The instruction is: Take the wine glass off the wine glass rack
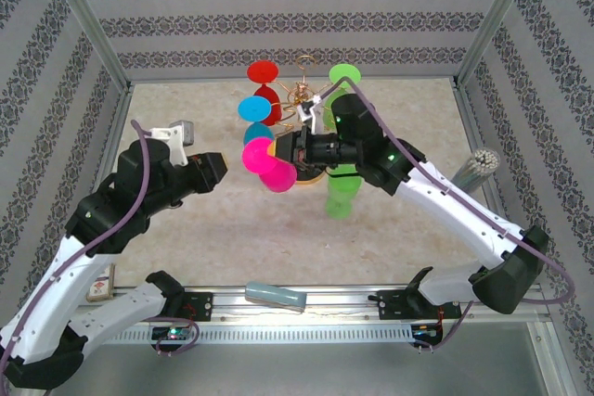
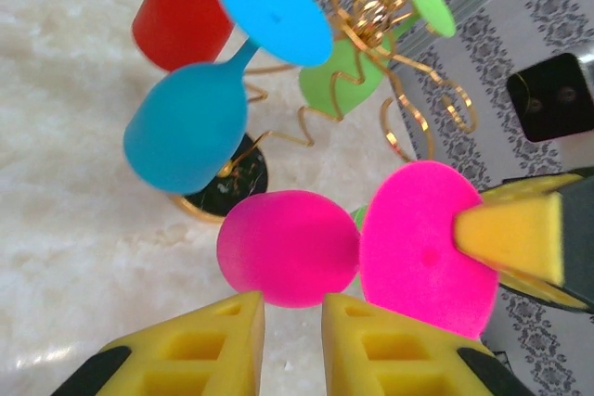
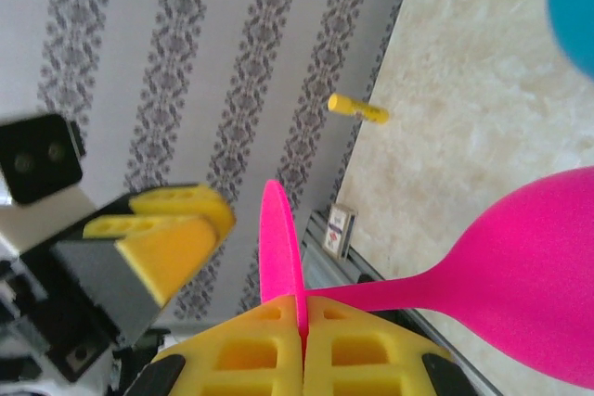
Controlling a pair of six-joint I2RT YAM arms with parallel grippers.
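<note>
Wine glass [image 2: 288, 248], pink: foot clamped in my R pincer [image 3: 302, 317], apparently clear of rack [image 2: 371, 20] loops. L pincer [image 2: 292, 308] slightly apart, empty, near bowl. To do: carry away, set down.

Walls [image 1: 297, 16] on three sides carry pale grey striped wallpaper with bands of dark ornamental pattern. Silver metal posts [image 1: 88, 20] stand at the far corners. The worktop [image 1: 232, 248] is beige and marbled, brightly lit, with a metal rail [image 1: 353, 299] along its near edge.
</note>
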